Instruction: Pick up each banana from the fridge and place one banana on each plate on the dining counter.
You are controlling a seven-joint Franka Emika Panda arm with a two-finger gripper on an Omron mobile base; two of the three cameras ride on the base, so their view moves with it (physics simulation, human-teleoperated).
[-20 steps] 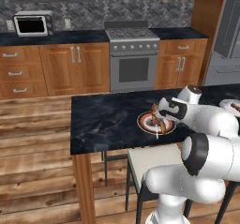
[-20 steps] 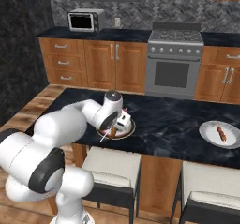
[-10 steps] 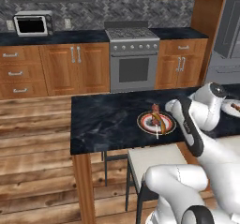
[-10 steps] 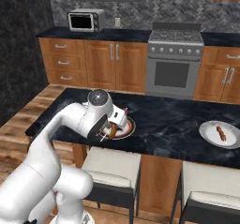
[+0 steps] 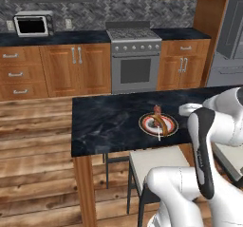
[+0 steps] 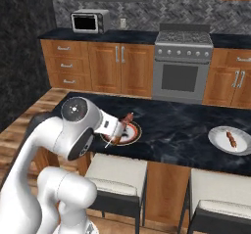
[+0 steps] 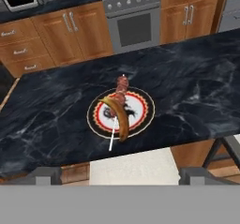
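We see the dining counter (image 7: 56, 120) running wide and dark. From the hand view alone we make out one banana (image 7: 118, 116) lying across the ringed plate (image 7: 140, 107) beside a skewer (image 7: 120, 93), near the counter's front edge. The right base view adds a second plate (image 6: 219, 139), plain white, well apart along the counter, with its own skewered food (image 6: 231, 140). Two stools (image 6: 115, 173) stand below the counter. Our gripper (image 7: 119, 174) hangs above the counter's front edge, fingertips (image 7: 43, 173) spread wide, holding nothing.
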